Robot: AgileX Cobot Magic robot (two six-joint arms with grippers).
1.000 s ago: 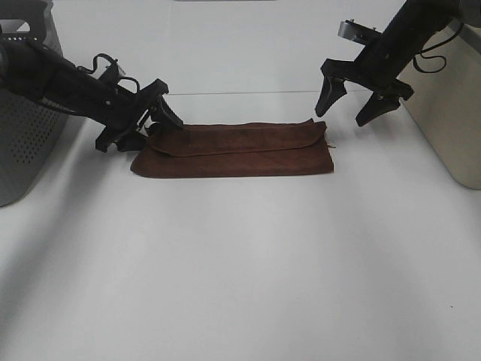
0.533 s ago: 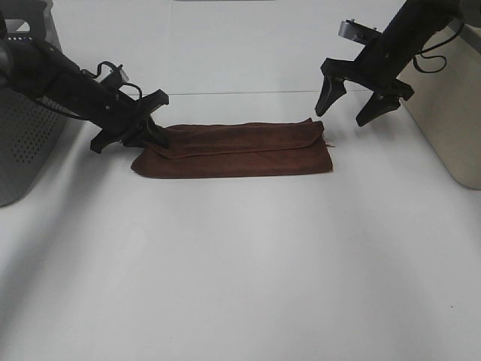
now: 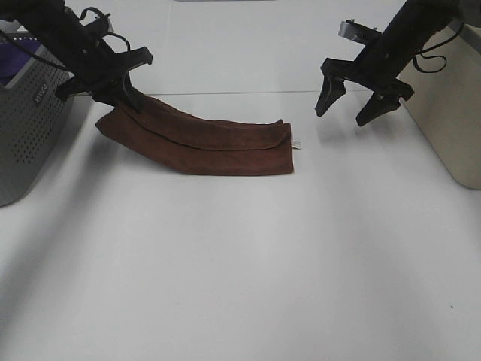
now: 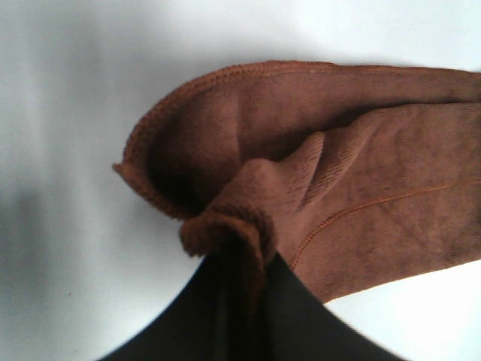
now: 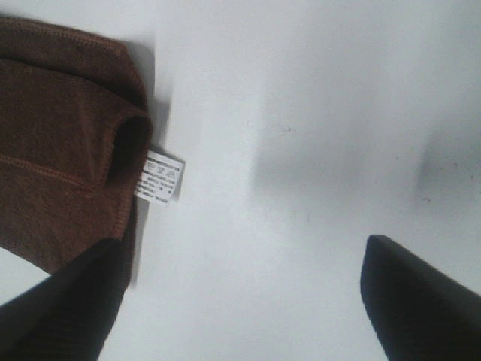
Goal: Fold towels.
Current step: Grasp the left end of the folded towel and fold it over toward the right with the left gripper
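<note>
Towel [image 3: 214,143], reddish-brown, folded into a long strip; our left gripper [image 3: 122,100] pinches its raised end, right gripper [image 3: 340,116] gapes empty.

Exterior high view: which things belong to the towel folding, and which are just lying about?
In the job: brown towel, left gripper shut on its end, right gripper open.
Lying about: grey basket, purple cloth, beige bin.

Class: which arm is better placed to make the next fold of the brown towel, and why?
Likely left: the left gripper is shut on the towel, one end raised; the right gripper hangs open, off it.
</note>
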